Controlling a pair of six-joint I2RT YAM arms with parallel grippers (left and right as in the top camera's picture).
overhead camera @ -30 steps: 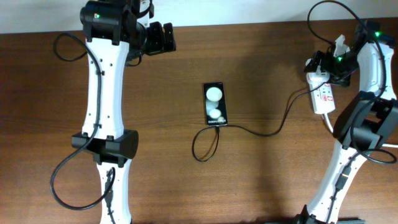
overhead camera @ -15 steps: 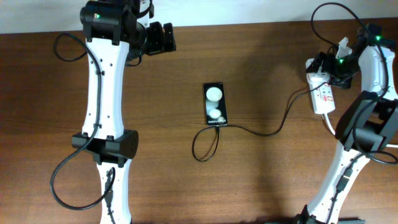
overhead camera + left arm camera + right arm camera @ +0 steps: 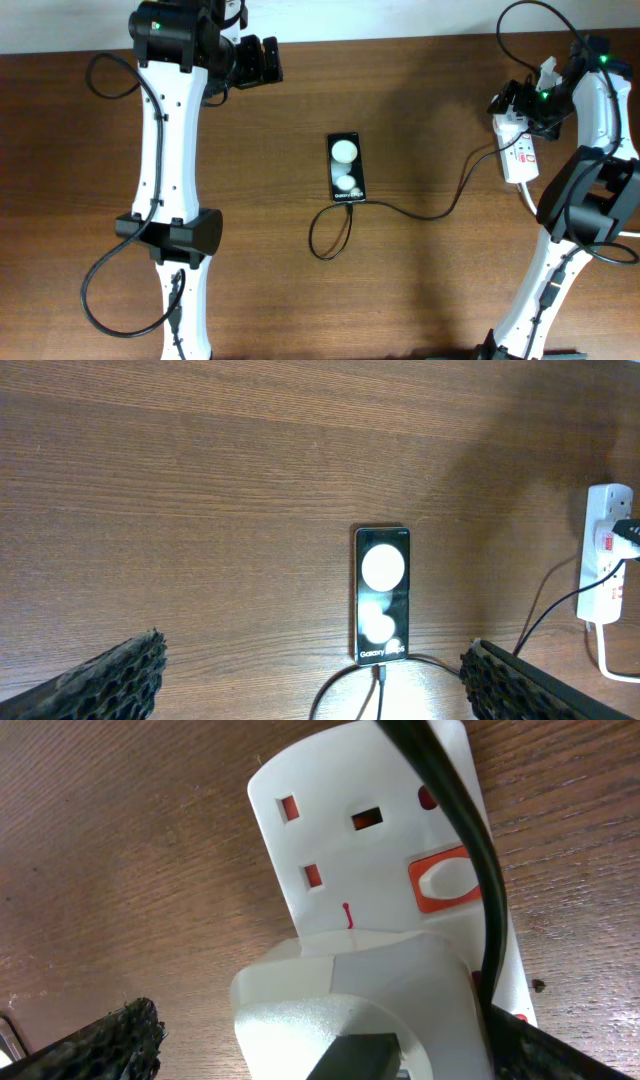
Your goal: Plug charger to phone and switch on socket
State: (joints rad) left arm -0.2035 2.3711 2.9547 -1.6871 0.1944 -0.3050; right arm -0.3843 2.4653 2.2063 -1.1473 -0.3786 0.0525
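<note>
The black phone (image 3: 346, 167) lies mid-table, screen up with two white discs; it also shows in the left wrist view as the phone (image 3: 382, 593). The charger's thin black cable (image 3: 420, 214) loops from the phone's near edge across to the white socket (image 3: 520, 152) at the right. Its plug tip (image 3: 380, 674) sits at the phone's bottom edge; whether it is seated I cannot tell. My right gripper (image 3: 516, 103) stands open over the socket's far end, its fingers either side of the white adapter (image 3: 360, 1010), beside an orange-red switch (image 3: 445, 880). My left gripper (image 3: 264, 62) hangs open at the far left, holding nothing.
The socket's thick white cord (image 3: 527, 195) runs off its near end and under the right arm to the right. Loose black arm cables arc near both arm bases. The brown wooden table (image 3: 440, 300) ends at a white edge along the far side.
My right wrist has shifted slightly over the socket's far end. The left arm, phone and cable have not moved.
</note>
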